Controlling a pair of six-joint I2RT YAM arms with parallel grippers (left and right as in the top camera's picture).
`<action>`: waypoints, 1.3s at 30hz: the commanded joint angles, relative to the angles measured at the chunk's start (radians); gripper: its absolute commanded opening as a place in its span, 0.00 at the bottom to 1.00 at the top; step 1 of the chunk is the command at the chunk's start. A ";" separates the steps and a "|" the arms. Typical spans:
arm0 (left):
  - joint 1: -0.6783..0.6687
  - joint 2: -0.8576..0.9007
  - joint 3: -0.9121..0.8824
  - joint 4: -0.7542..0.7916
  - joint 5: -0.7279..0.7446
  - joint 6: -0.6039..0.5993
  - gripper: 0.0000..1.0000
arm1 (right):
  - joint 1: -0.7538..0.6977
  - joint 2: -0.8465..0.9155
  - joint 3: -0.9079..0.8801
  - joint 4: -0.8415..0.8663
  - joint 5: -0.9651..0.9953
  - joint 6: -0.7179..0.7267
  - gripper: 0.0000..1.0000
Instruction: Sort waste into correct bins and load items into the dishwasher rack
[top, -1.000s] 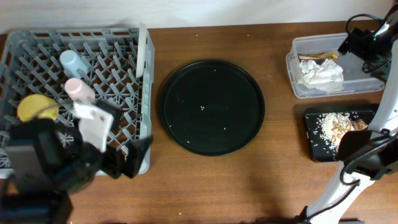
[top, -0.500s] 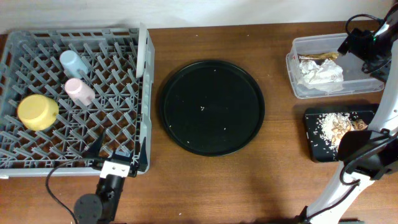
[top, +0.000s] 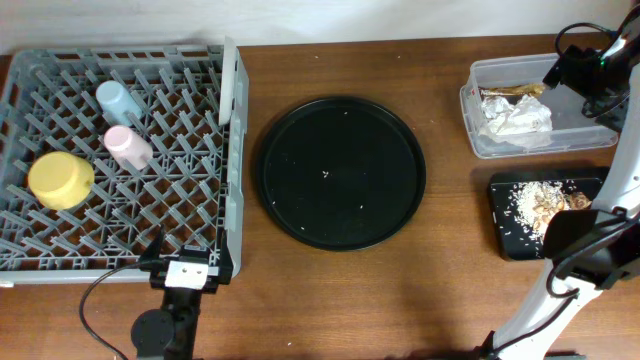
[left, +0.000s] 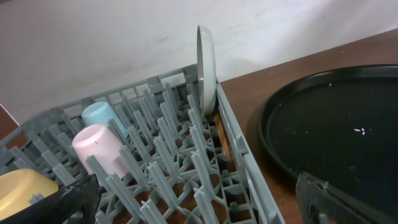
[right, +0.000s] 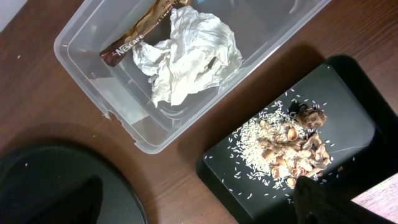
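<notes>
The grey dishwasher rack (top: 35, 245) fills the left. In it are the light-blue cup (top: 119, 100), the pink cup (top: 127, 147), the yellow bowl (top: 60, 180) and the pale plate (top: 229, 85), which stands on edge at the right wall. They also show in the left wrist view: plate (left: 206, 65), pink cup (left: 99, 146), blue cup (left: 102, 116), bowl (left: 22, 193). My left gripper (top: 190, 262) (left: 199, 214) is open and empty at the rack's front right corner. My right gripper (top: 572, 238) (right: 199, 214) is open and empty, high above the clear tub. Chopsticks are out of view.
The big round black tray (top: 343, 172) lies mid-table with a few crumbs on it. The clear tub (top: 480, 140) (right: 87, 56) at back right holds a crumpled napkin (right: 186, 53) and the brown wrapper (right: 127, 46). The flat black tray (top: 505, 235) holds food scraps (right: 289, 146).
My left arm has drawn back from over the rack's front part to its front right corner, uncovering the yellow bowl. The right arm has not moved.
</notes>
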 joint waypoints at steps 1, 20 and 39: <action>-0.004 -0.008 -0.004 -0.007 -0.014 -0.008 0.99 | -0.001 -0.006 0.008 0.000 0.005 0.011 0.98; -0.004 -0.008 -0.004 -0.007 -0.014 -0.008 1.00 | 0.000 -0.215 0.007 0.000 0.005 0.011 0.98; -0.004 -0.008 -0.004 -0.007 -0.014 -0.008 0.99 | 0.001 -0.922 -0.059 0.052 0.034 0.011 0.98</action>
